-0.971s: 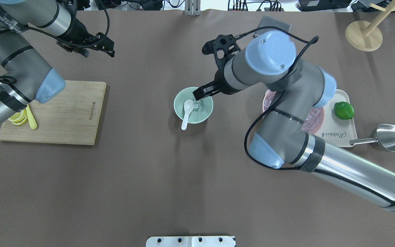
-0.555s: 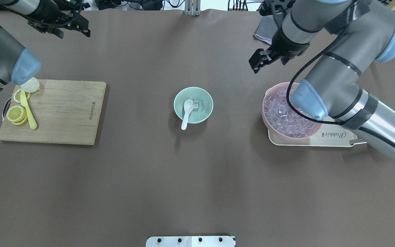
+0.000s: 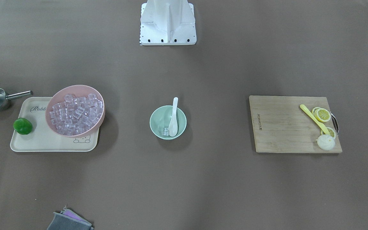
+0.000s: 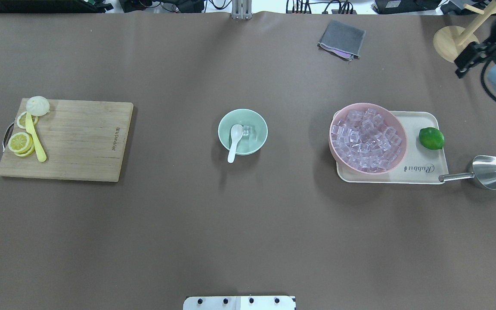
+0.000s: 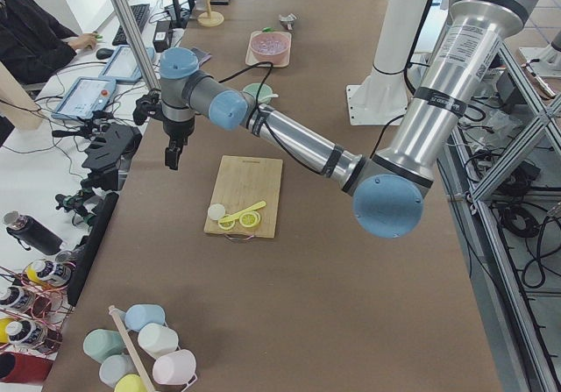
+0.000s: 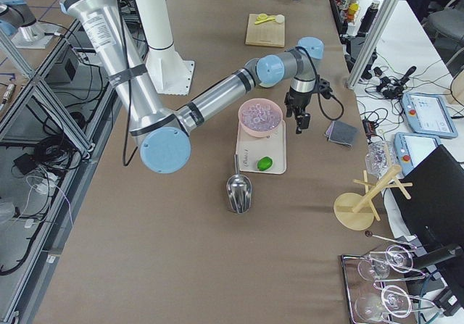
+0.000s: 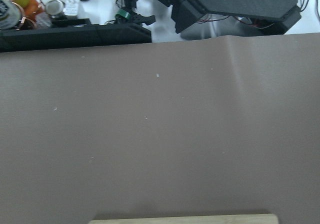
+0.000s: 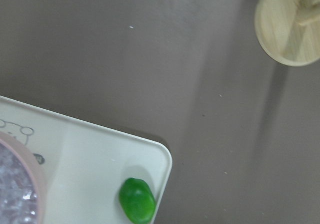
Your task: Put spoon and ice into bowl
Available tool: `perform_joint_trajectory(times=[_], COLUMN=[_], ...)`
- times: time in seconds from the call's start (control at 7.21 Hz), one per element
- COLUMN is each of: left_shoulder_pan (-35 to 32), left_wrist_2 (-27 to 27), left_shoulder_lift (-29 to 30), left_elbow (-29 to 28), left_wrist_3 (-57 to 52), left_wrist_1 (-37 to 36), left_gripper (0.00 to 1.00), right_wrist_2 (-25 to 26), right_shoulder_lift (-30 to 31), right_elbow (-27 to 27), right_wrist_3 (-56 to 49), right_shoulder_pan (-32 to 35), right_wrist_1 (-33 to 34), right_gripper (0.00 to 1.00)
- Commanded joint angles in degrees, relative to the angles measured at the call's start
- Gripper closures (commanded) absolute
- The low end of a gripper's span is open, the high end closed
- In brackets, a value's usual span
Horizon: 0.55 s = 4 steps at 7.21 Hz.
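1. Seemingly done at mid-table: the spoon (image 4: 235, 135) lies with its deep scoop inside the bowl (image 4: 230, 118), its short handle propped over the rim nearest the robot; one ice (image 4: 248, 130) cube sits just beside the scoop on the bowl's floor.
2. Judged from that, both items are in and no step looks left; the spoon is white and opaque, the cube clear and glossy, the bowl plain mint green.
3. Farther off, the right gripper (image 4: 463, 63) hangs past the pink bowl (image 4: 331, 137) of spare cubes; the left gripper (image 5: 172, 158) hovers beyond the cutting board (image 4: 80, 137); both grippers' fingers stand wide open.
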<state>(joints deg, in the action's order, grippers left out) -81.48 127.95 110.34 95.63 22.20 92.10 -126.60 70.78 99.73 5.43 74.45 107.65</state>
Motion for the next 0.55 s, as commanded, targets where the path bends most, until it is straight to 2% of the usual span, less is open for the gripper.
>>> perform_joint_trajectory(times=[0.0,0.14,0.42], left_shoulder_pan=[-4.3,-5.5,-7.0], left_wrist_2=[-0.5,-0.4,-0.1], left_shoulder_lift=[-10.9,-13.0,-15.7], left_elbow=[0.8,-0.4,-2.5], left_wrist_3=[-4.5,-8.2,-8.0], left_wrist_1=[5.5,7.3,5.6], left_gripper=[0.02,0.02,0.02], right_wrist_2=[-5.7,-8.5,-9.5], right_shoulder_lift=[7.8,12.0,15.9], right_elbow=[-0.7,-0.8,-0.9], right_wrist_3=[-8.4,-8.4,-8.6], right_shoulder_pan=[11.7,15.3,17.7], right_wrist_1=[0.3,0.1,0.1], right_gripper=[0.0,0.0,0.0])
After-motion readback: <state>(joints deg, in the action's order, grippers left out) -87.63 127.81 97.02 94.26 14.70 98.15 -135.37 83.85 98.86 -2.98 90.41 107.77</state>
